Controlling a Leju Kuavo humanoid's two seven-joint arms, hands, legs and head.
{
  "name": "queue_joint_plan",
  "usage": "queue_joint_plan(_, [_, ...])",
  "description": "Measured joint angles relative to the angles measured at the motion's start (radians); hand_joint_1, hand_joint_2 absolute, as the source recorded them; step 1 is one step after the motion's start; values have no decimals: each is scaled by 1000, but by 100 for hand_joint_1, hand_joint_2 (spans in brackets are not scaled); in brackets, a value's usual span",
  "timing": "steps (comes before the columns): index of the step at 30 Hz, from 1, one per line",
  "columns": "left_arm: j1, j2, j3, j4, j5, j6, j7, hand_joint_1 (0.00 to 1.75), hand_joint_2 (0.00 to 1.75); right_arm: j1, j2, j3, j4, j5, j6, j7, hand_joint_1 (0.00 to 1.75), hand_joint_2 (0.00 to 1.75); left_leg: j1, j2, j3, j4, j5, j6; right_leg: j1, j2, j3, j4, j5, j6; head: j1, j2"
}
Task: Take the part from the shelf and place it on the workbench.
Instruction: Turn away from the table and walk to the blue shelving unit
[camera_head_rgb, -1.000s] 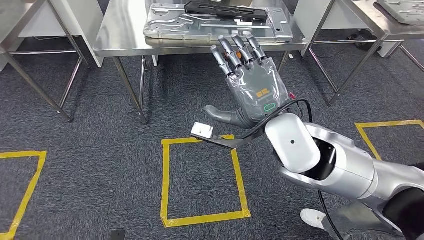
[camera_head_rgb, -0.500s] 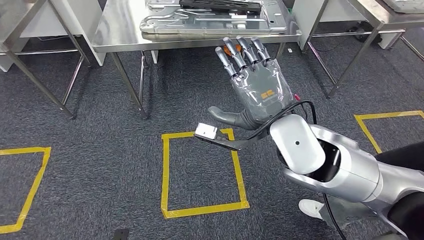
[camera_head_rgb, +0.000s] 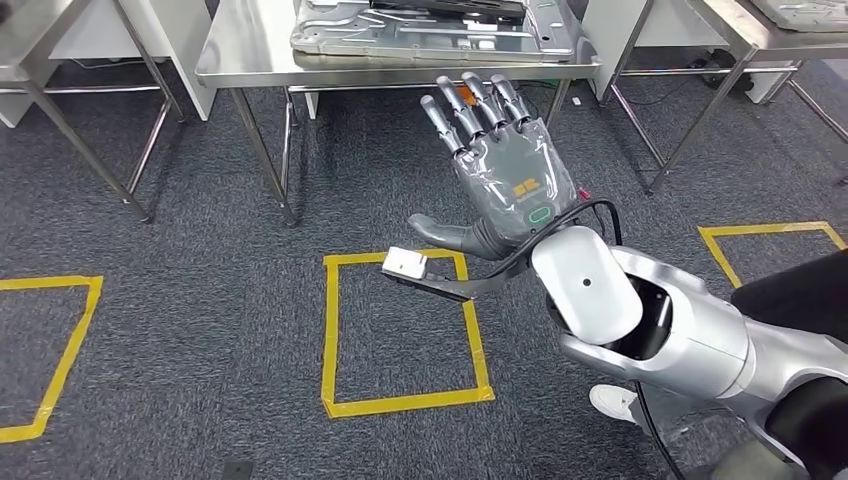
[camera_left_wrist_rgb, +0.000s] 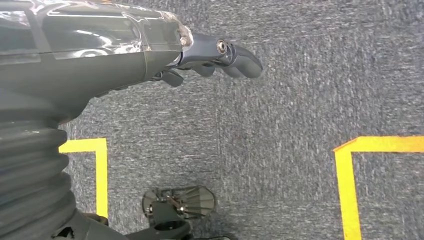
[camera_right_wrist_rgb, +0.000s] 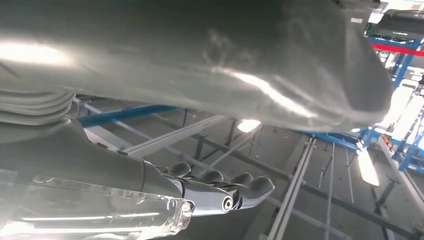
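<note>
Your right hand is raised in front of the body in the head view, back of the hand toward the camera, fingers stretched out straight and spread a little, thumb stuck out to the side; it is released, holding nothing and touching nothing. Its fingertips point toward the steel workbench ahead but stay short of the front edge, over the grey carpet. On that workbench you see the part, a long black piece lying flat on a grey metal tray near the far side of the tabletop, well apart from the hand. In the right wrist view the same hand shows its fingers straight and side by side with nothing between them, ceiling lights and blue beams beyond. Your left hand hangs low over the carpet in the left wrist view, fingers curved loosely with nothing in them; you cannot tell from that angle how far they are closed. A yellow tape square marks the floor just below the right wrist, with a small white camera block on a black bracket sticking out over its far edge.
</note>
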Motion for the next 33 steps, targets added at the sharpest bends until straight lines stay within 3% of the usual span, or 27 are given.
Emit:
queue_joint_plan(2, [0,0,0,0,0,0,0,0,175,4,-1,0,0,1,0,0,0,0,0,1,-19,0,16,9,-2,3,-43,134,-93,9,5,0])
queue_joint_plan(3, [0,0,0,0,0,0,0,0,175,8,-1,0,0,0,1,0,0,0,-1,1,-29,0,24,10,-2,3,-59,197,-123,11,7,0])
queue_joint_plan(4, [1,0,0,0,0,0,0,0,175,11,-1,0,0,0,3,0,0,0,-2,1,-39,0,32,10,-2,4,-64,234,-134,12,9,0])
queue_joint_plan(5, [2,1,0,0,0,0,0,0,175,14,-1,0,0,-1,5,0,0,0,-4,1,-49,1,39,10,-2,4,-50,235,-125,11,12,0])
queue_joint_plan(6, [2,1,0,0,0,0,0,0,175,15,-1,0,0,-1,6,0,0,0,-5,1,-57,1,46,9,-1,4,-21,199,-101,9,14,0])
queue_joint_plan(8, [2,0,0,0,0,0,0,0,175,14,0,-4,0,-1,7,0,0,0,-9,2,-69,1,57,6,0,5,77,49,-51,0,18,0])
queue_joint_plan(10, [2,0,0,0,0,1,-1,0,175,13,0,-12,-2,2,7,0,0,0,-12,4,-77,3,69,-2,3,7,144,-65,-34,-8,20,0])
queue_joint_plan(13, [2,0,0,0,0,1,-1,0,175,14,0,-19,-3,10,5,0,0,0,-13,9,-88,8,78,-17,4,6,145,-88,-28,-20,21,0])
queue_joint_plan(15, [2,0,0,0,0,1,-1,0,175,15,1,-22,-3,15,3,0,0,0,-11,10,-111,55,35,-27,1,2,135,-93,-14,-35,14,0])
queue_joint_plan(17, [2,0,0,0,0,1,-1,0,175,16,1,-23,-3,18,2,0,0,0,-5,8,-162,185,-56,-37,1,1,116,-93,2,-44,5,0])
queue_joint_plan(19, [3,0,0,0,0,1,-1,0,175,17,1,-23,-2,18,2,0,0,0,0,6,-201,312,-114,-44,2,0,91,-87,16,-45,0,0])
queue_joint_plan(20, [3,0,0,0,0,1,-1,0,131,18,2,-23,-3,18,2,0,0,0,2,5,-196,326,-112,-46,2,0,79,-83,23,-43,-1,0])
queue_joint_plan(21, [3,0,0,0,0,1,-1,0,87,19,2,-23,-3,18,2,0,0,0,2,5,-169,299,-91,-46,2,-1,68,-80,28,-41,-2,0])
queue_joint_plan(23, [3,0,0,0,0,1,-1,0,0,20,2,-23,-3,19,2,0,0,0,3,5,-70,162,-42,-41,2,-1,52,-73,35,-35,-2,0])
queue_joint_plan(25, [2,1,0,0,3,1,-10,0,0,19,2,-24,-4,19,-1,0,0,0,1,3,7,44,-27,-34,3,-2,42,-66,43,-26,-2,0])
queue_joint_plan(26, [1,1,0,0,5,1,-15,0,0,19,3,-24,-5,18,-4,0,0,0,0,2,21,19,-30,-31,3,-3,38,-64,47,-22,-2,0])
queue_joint_plan(29, [4,6,0,0,14,0,-28,0,0,17,14,-23,-5,18,-14,0,0,0,-1,3,13,6,-19,-10,0,-3,29,-59,53,-6,-1,0])
queue_joint_plan(31, [5,10,0,0,16,-1,-32,0,0,14,22,-22,-3,19,-25,0,0,0,1,5,2,2,-5,6,-1,0,-2,5,3,4,2,0])
queue_joint_plan(33, [5,13,0,0,16,-3,-34,0,0,13,31,-18,1,19,-36,0,0,0,0,6,-13,3,7,13,-2,2,-56,146,-79,11,6,0])
